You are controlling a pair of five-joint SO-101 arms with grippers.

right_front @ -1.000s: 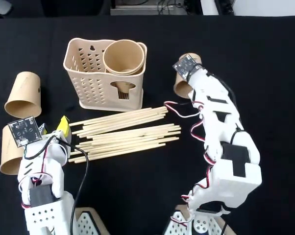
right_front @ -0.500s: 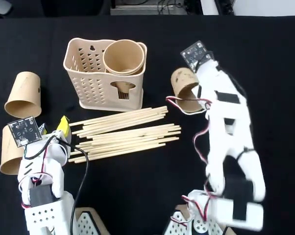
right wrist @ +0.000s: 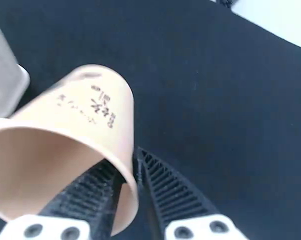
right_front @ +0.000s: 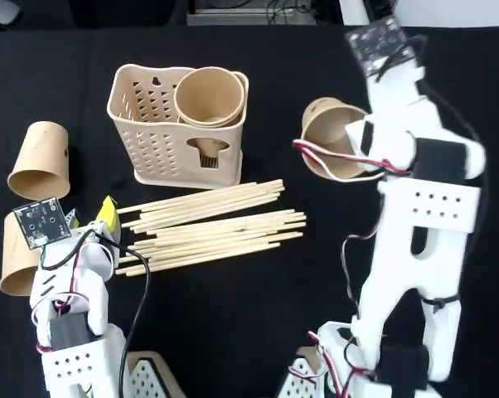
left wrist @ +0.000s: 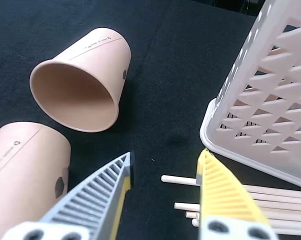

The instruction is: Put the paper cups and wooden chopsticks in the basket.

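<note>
Now pinches one paper cup by its wall with the right gripper, one finger inside the mouth and the other outside, closed firmly on the paper. Holds it tilted, mouth turned up toward the overhead camera, off to the side of the slotted basket and apart from it, seemingly clear of the black table. Reads as a carry toward the basket rather than a rest. Grips at the rim probably because that leaves the base free to slide down into the nested cups standing upright in one end of the basket. Will likely need to tip the cup upright before letting go. Sets the left gripper low over the table with jaws spread and nothing between them, pointed at the gap between the chopstick ends and two cups lying on their sides. Suits a grab at either. Shows the farther cup with its open mouth facing that gripper, and the nearer cup close beside the arm. Shows the wooden chopsticks in a loose flat bundle just in front of the basket, none inside yet. Leaves most of the task undone.
</note>
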